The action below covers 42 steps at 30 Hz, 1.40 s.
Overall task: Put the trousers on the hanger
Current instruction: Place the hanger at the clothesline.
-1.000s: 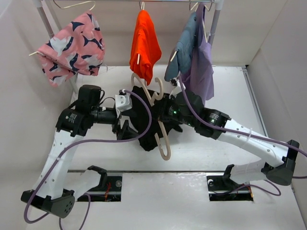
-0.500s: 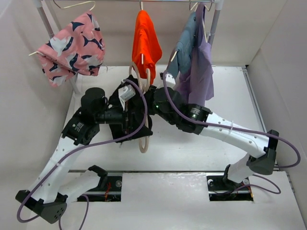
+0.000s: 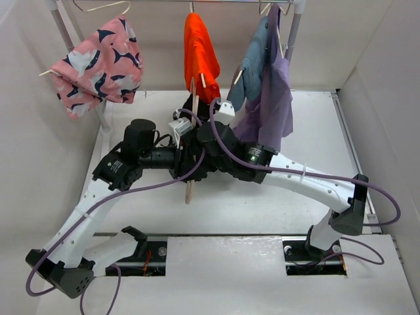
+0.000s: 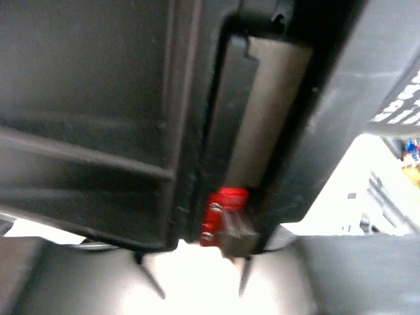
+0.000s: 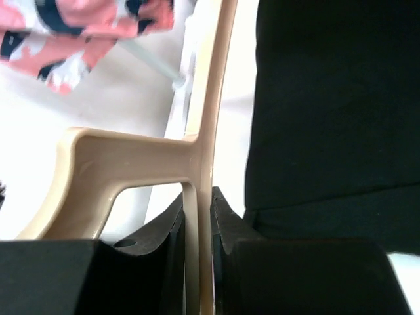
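The beige hanger hangs edge-on at mid-table, its top close to the orange garment. My right gripper is shut on it. The right wrist view shows both pads clamped on the thin hanger bar, right gripper. The black trousers hang just right of the bar; from above the trousers are a dark bunch between the two wrists. My left gripper is pressed into that bunch. Its wrist view is blurred and filled with dark surfaces and a small red part, so its jaws are hidden.
A rail at the back carries a pink patterned garment, an orange garment and blue and purple garments. White walls close in the left and right sides. The rack post stands at the far left.
Both arms have moved, the right slightly back toward the rail and the left sideways. The hanger has turned from face-on to edge-on. The trousers are now mostly hidden between the wrists.
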Each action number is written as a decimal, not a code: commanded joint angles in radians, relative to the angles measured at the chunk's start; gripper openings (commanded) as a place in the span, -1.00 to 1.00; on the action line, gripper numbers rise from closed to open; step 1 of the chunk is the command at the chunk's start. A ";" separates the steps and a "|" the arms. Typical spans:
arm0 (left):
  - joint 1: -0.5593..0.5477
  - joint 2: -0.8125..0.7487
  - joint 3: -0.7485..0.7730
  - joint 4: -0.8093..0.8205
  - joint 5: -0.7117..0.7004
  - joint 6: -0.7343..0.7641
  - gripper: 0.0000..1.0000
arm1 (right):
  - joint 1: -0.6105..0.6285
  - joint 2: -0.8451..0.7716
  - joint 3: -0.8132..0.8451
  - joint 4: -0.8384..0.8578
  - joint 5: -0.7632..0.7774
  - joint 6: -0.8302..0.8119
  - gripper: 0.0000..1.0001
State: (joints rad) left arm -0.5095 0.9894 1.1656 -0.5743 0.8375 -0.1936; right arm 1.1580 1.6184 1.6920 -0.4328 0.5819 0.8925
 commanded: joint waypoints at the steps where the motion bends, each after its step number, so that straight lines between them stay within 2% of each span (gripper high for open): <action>1: -0.006 -0.014 0.034 0.074 -0.011 0.034 -0.71 | 0.051 -0.049 -0.001 0.141 -0.100 0.026 -1.00; 4: -0.006 -0.023 0.034 0.056 -0.002 0.016 -1.00 | 0.051 -0.070 -0.049 0.167 -0.119 0.036 -1.00; 10: 0.017 -0.066 0.065 -0.027 -0.011 0.016 -1.00 | 0.051 -0.123 -0.135 0.189 -0.166 0.026 -1.00; 12: 0.040 -0.081 0.075 -0.051 -0.032 0.016 -1.00 | 0.051 -0.138 -0.149 0.189 -0.166 0.013 -0.80; 13: 0.040 -0.090 0.075 -0.052 -0.046 0.007 -1.00 | 0.051 -0.138 -0.158 0.178 -0.166 0.003 -0.61; 16: 0.066 -0.124 0.075 -0.052 -0.112 -0.029 -1.00 | 0.051 -0.170 -0.186 0.178 -0.166 -0.032 -0.28; 17: 0.078 -0.135 0.075 -0.038 -0.126 -0.042 -1.00 | 0.051 -0.181 -0.186 0.178 -0.166 -0.055 -0.08; 20: 0.103 -0.144 0.085 -0.024 -0.158 -0.101 -1.00 | 0.051 -0.190 -0.186 0.155 -0.175 -0.075 0.24; 24: 0.126 -0.164 0.085 0.023 -0.169 -0.171 -1.00 | 0.051 -0.210 -0.186 0.155 -0.194 -0.113 0.54; 27: 0.152 -0.175 0.094 0.051 -0.209 -0.237 -1.00 | 0.042 -0.221 -0.176 0.132 -0.194 -0.136 0.63; 32: 0.219 -0.175 0.103 0.116 -0.196 -0.346 -1.00 | 0.042 -0.255 -0.167 0.100 -0.183 -0.177 0.66; 34: 0.250 -0.175 0.132 0.140 -0.187 -0.406 -1.00 | 0.042 -0.288 -0.146 0.037 -0.154 -0.199 0.69; 37: 0.250 -0.175 0.143 0.163 -0.187 -0.424 -1.00 | 0.042 -0.307 -0.146 0.017 -0.143 -0.208 0.69; 42: 0.269 -0.166 0.143 0.296 -0.199 -0.500 -1.00 | 0.042 -0.367 -0.178 -0.003 -0.132 -0.208 0.69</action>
State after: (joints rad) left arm -0.2523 0.8417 1.2449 -0.5323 0.6319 -0.6586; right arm 1.1980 1.3006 1.5043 -0.4183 0.4225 0.7086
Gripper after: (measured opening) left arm 0.174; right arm 0.841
